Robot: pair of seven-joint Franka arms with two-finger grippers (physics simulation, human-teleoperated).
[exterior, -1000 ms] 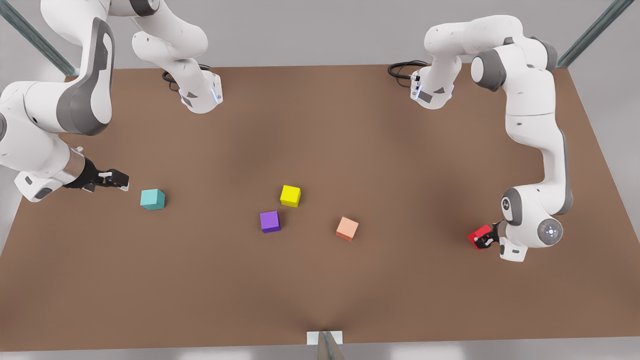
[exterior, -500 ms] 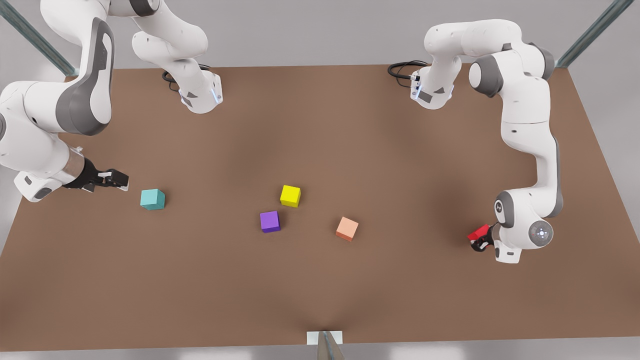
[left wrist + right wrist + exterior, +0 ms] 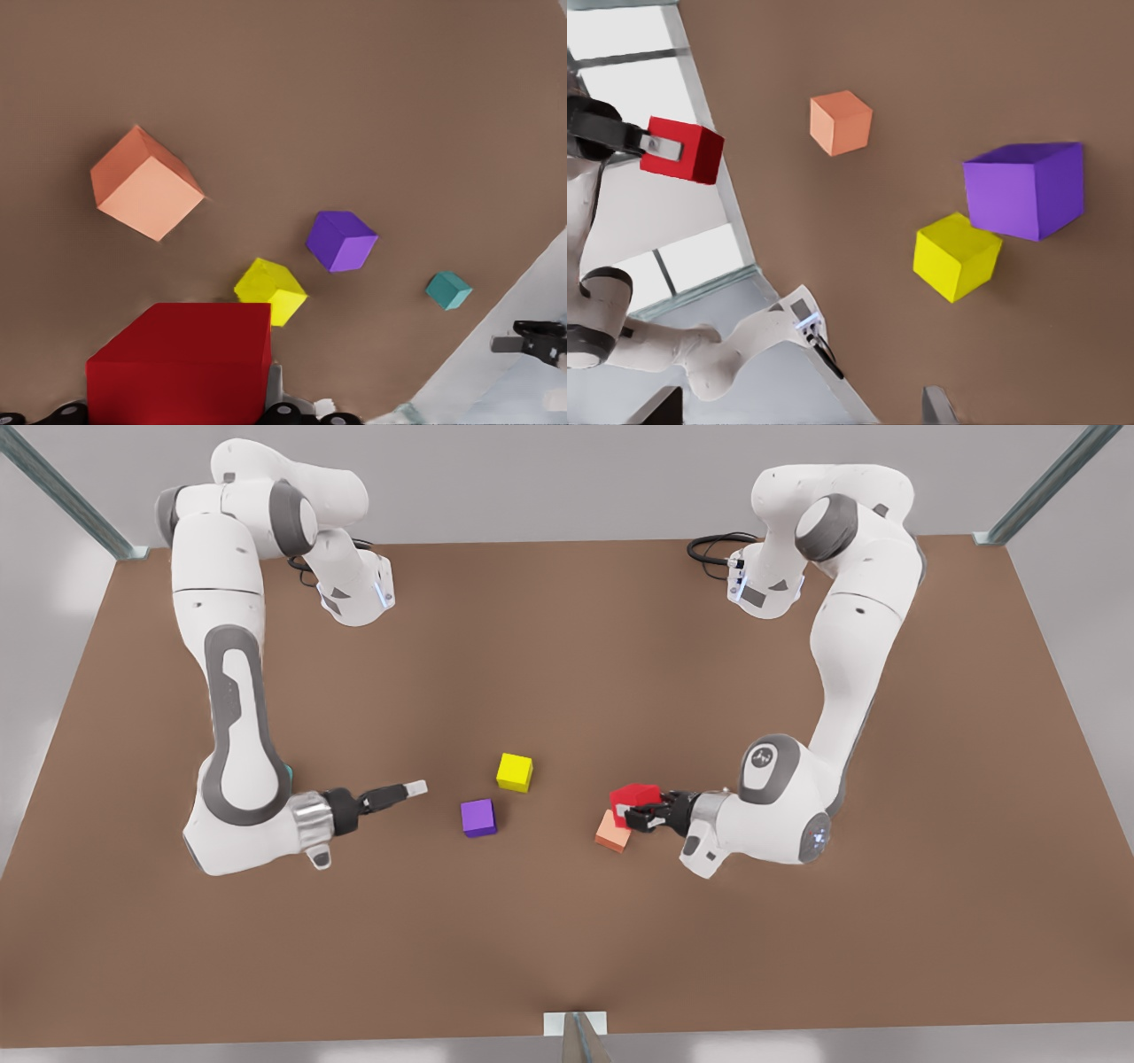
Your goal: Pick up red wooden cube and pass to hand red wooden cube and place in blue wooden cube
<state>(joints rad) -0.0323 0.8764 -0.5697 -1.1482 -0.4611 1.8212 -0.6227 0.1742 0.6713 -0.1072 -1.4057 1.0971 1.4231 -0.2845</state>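
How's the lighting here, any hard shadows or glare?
Front view: soft even light, no glare, faint dark patches on the table; left gripper holds the red cube, right gripper points toward it. Left wrist view: cube's near face shaded. Right wrist view: soft shadow by purple cube.

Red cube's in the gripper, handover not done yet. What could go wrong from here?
1. The left gripper holds the red wooden cube close above the salmon cube; dipping could knock it.
2. The purple cube and yellow cube lie between it and the right gripper; a low pass might hit them.
3. The blue wooden cube sits near the right arm.
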